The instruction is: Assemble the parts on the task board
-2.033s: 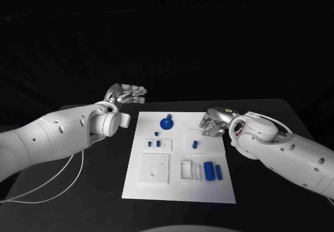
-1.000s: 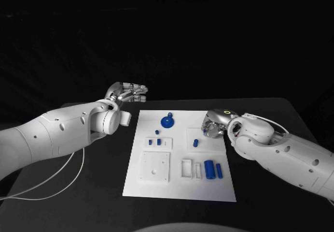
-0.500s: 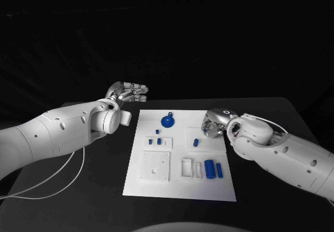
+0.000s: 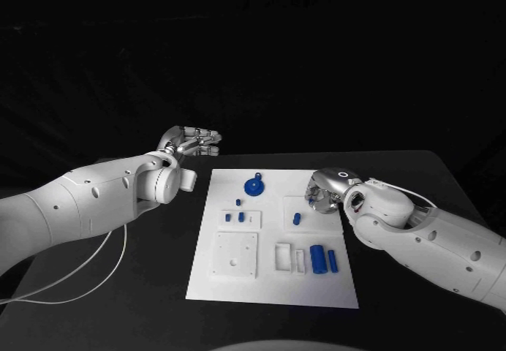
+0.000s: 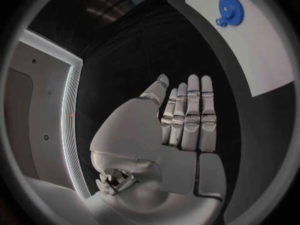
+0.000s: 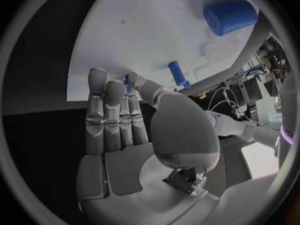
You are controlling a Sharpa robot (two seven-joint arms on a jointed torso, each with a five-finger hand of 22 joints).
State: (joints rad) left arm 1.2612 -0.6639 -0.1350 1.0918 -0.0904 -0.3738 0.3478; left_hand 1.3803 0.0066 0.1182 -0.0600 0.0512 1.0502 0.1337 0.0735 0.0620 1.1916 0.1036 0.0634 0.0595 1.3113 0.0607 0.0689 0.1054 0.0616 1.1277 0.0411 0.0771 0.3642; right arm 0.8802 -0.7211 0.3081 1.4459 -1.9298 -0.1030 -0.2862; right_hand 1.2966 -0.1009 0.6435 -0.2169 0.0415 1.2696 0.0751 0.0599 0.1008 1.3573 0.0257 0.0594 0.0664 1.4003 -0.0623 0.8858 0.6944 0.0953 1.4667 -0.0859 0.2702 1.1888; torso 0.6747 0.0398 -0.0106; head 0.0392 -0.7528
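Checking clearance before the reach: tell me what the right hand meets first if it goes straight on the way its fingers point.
Probably the task board itself: the right hand has its fingers over the board's edge, aimed at it. Depth is unclear.

Blue parts (image 4: 316, 257) on task board (image 4: 269, 287)

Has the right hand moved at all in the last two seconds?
Yes, slightly. The right hand has turned and edged inward over the task board's right edge, toward the small blue peg.
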